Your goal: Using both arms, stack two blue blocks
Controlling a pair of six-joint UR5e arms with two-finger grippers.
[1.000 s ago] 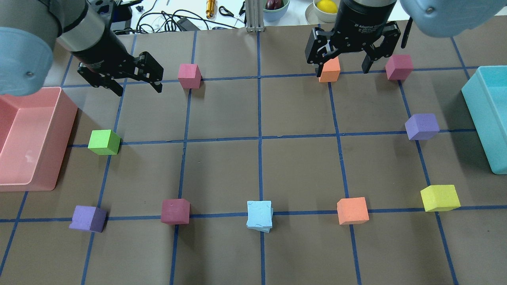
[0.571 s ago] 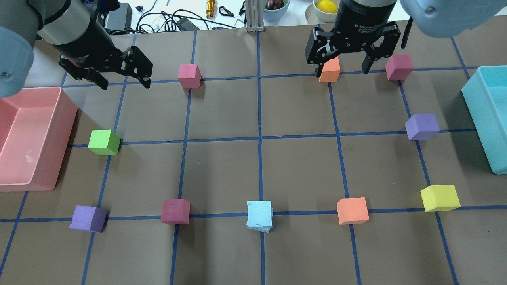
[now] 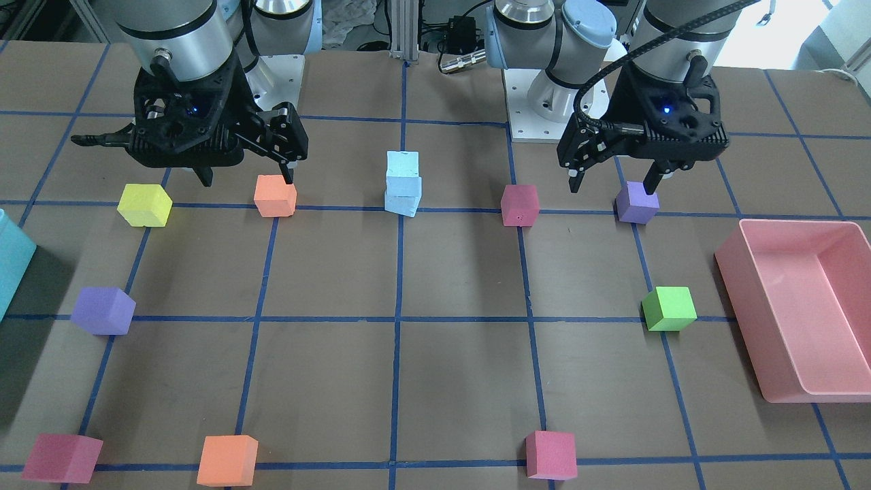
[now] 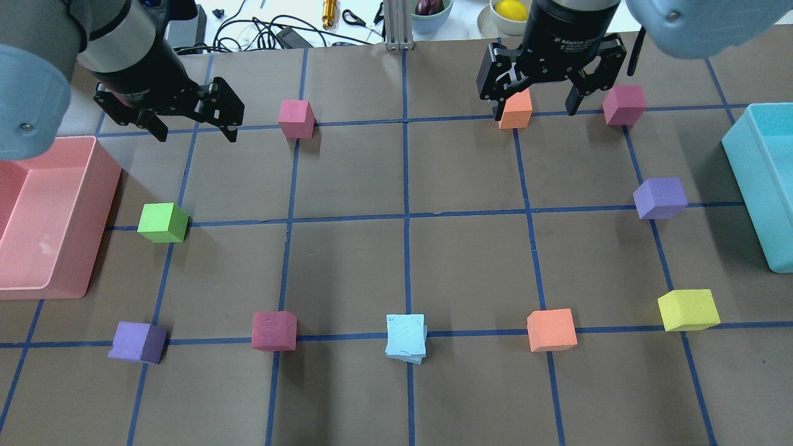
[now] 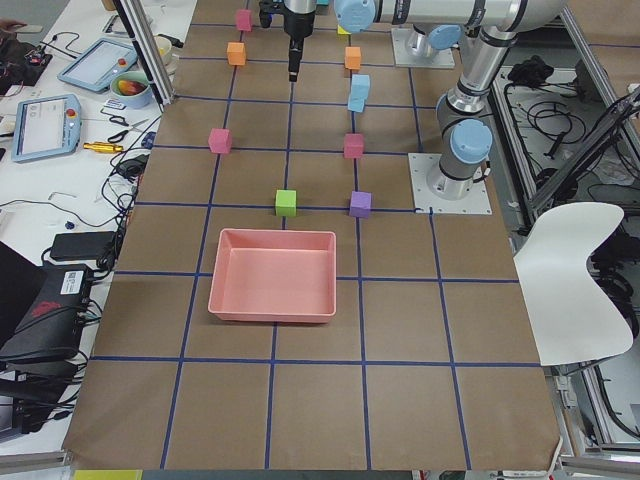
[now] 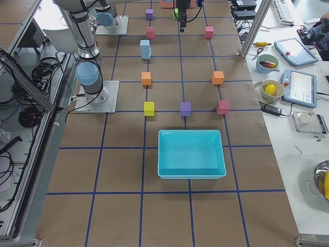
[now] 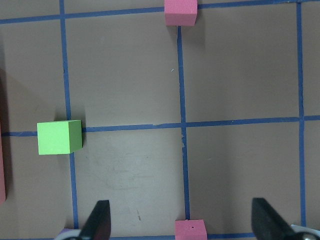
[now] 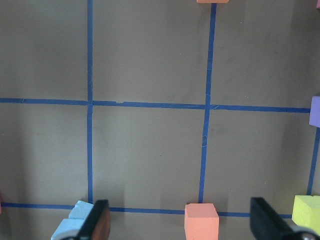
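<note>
The two pale blue blocks (image 4: 406,337) stand stacked one on the other, slightly askew, on the near grid line at the table's middle. The stack also shows in the front view (image 3: 403,180) and at the lower left of the right wrist view (image 8: 72,222). My left gripper (image 4: 195,133) is open and empty, high above the table's left side and far from the stack. My right gripper (image 4: 536,111) is open and empty, high above the right side. Neither gripper touches any block.
A pink bin (image 4: 62,272) stands at the left edge and a teal bin (image 4: 756,186) at the right edge. Around the stack on the grid are a green cube (image 4: 162,222), purple cubes (image 4: 137,342) (image 4: 660,197), a maroon cube (image 4: 274,330), orange cubes (image 4: 551,329) (image 4: 516,109), a yellow cube (image 4: 687,309) and pink cubes (image 4: 296,118) (image 4: 624,104).
My left gripper has stayed almost in place, still open and empty. The right arm and the blue stack have not moved.
</note>
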